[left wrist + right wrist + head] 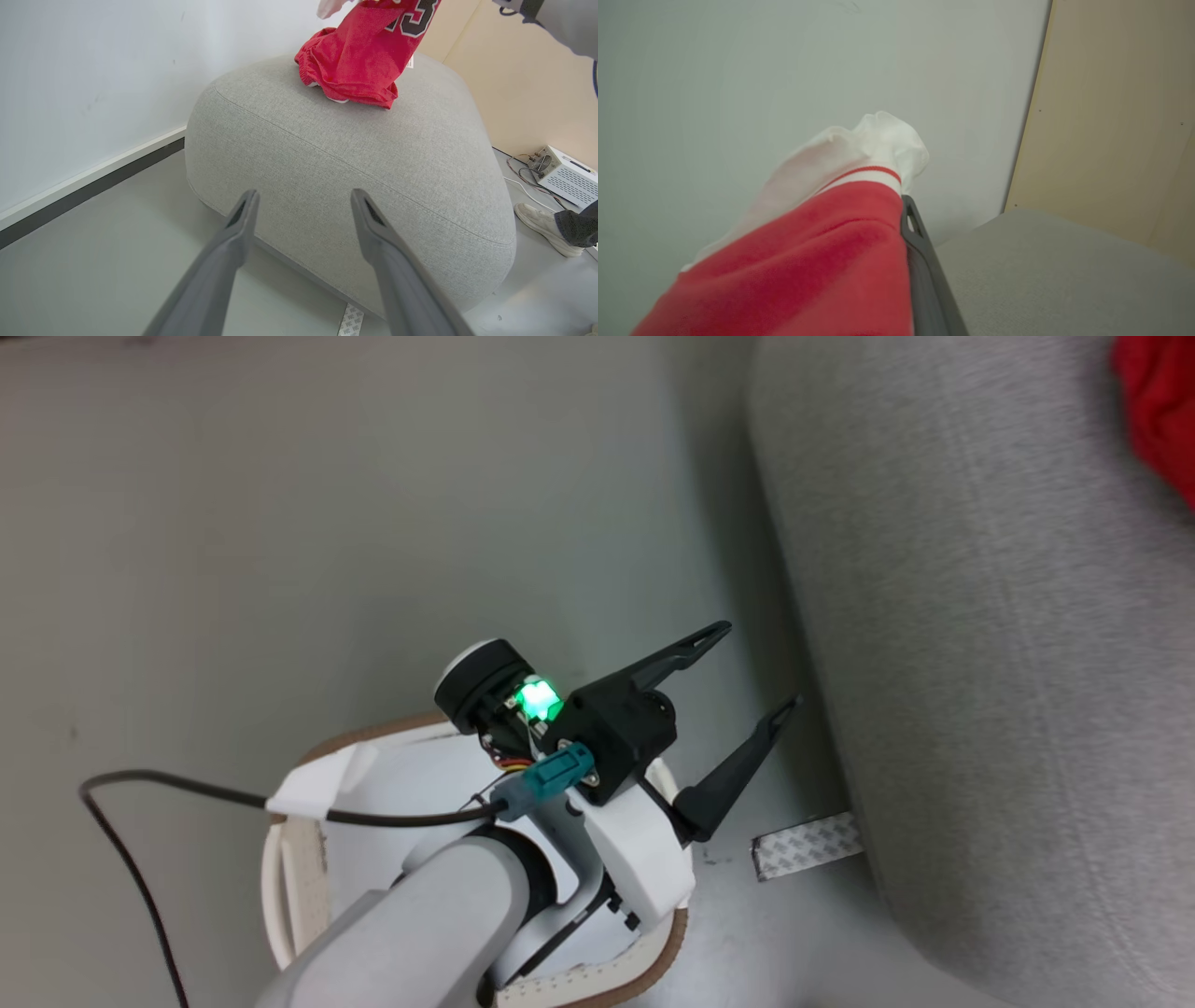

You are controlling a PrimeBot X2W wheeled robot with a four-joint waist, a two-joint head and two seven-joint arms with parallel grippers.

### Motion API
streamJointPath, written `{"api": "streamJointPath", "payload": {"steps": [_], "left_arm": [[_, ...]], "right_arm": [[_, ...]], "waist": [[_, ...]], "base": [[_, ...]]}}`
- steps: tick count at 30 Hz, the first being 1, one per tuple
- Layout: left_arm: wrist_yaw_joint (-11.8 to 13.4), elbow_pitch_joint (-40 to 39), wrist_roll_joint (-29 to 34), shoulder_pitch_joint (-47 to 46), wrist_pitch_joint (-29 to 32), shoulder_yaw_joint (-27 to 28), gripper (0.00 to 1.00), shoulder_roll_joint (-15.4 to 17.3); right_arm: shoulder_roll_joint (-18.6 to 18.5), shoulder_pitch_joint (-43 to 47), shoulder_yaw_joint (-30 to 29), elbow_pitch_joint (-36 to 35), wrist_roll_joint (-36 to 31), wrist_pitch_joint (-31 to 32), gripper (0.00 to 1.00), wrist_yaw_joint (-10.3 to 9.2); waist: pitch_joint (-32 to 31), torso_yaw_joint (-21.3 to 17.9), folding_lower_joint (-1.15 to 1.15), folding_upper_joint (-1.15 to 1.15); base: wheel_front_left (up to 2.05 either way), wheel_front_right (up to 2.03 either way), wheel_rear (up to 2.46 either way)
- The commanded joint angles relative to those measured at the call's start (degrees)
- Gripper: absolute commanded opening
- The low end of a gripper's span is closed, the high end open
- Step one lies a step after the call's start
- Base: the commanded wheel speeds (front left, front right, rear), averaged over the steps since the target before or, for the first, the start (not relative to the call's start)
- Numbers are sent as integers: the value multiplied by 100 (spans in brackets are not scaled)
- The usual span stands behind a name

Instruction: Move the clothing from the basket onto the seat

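Holding the left hand [758, 666] wide open and empty above the basket [291, 887], dark fingers aimed across the grey floor [280, 523] toward the seat [980, 663]. Showing a green light at that wrist and trailing a black cable [140, 793] off to the left. Passing over a patterned strip of tape [808, 845] stuck to the floor just beside the foot of the seat.

Clamping the right hand [901, 207] on the clothing [808, 261], with red fabric draped over one side and a white-trimmed edge bunched up past the one visible finger [924, 261].

Looking from the left wrist: dangling the clothing from above, lower folds resting in a heap on top of the seat, toward its far edge and close to the white wall [93, 70]. Catching part of a black-and-white number on the hanging cloth. Framing the near side of the seat between the spread fingers [233, 242]. Taking in, on the floor to the right of the seat, a person's pale shoe [544, 228] and a white vented box [567, 175] with wires.
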Motion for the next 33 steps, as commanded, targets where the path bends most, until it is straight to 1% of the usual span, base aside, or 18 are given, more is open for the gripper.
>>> {"api": "streamJointPath", "payload": {"steps": [1, 5, 7, 8, 9, 10, 11, 13, 17, 22, 26, 33], "left_arm": [[-14, -43, 97, -71, 4, 7, 100, 7], [50, -17, 110, -58, -42, 43, 100, 53], [81, 12, 114, 7, -78, 68, 100, 121], [98, 24, 100, 48, -85, 82, 100, 150], [109, 42, 72, 92, -96, 104, 100, 178], [128, 58, 34, 147, -115, 131, 100, 204], [157, 82, -6, 191, -129, 159, 100, 228], [231, 105, -42, 277, -215, 235, 100, 267], [376, 156, -178, 501, -471, 381, 100, 250], [546, 328, -385, 837, -833, 590, 100, 271], [683, 484, -603, 1222, -1168, 806, 100, 288], [1026, 890, -919, 2003, -1817, 1235, 100, 323]], "right_arm": [[13, -57, -182, 117, -214, -21, 0, -15], [276, 121, -1089, 712, -1222, -189, 0, -15], [463, 238, -1417, 967, -1563, -303, 0, -15], [547, 286, -1538, 1068, -1707, -382, 2, -15], [588, 329, -1622, 1144, -1866, -450, 30, -15], [650, 372, -1697, 1228, -1977, -506, 51, -15], [741, 412, -1747, 1338, -2034, -535, 100, -15], [905, 533, -1593, 1538, -2087, -601, 100, -14], [902, 917, -1276, 1517, -2006, -663, 100, -15], [972, 1717, -712, 769, -1730, -663, 100, -15], [1057, 2455, -154, 180, -1523, -658, 100, -15], [1228, 3705, 791, -834, -1064, -660, 100, -15]], "waist": [[290, 271, -2, 0], [379, 382, -2, 0], [361, 381, -2, 0], [339, 368, -2, 0], [301, 343, -2, 0], [250, 317, -2, 0], [186, 291, -2, 0], [43, 244, -2, 0], [-328, 212, -2, 0], [-953, 302, -2, 0], [-1512, 425, -2, 0], [-2389, 812, -2, 0]], "base": [[0, 0, 0], [0, 0, 0], [0, 0, 0], [0, 0, 0], [0, 0, 0], [0, 0, 0], [0, 0, 0], [0, 0, 0], [0, 0, 0], [0, 0, 0], [0, 0, 0], [0, 0, 0]]}}
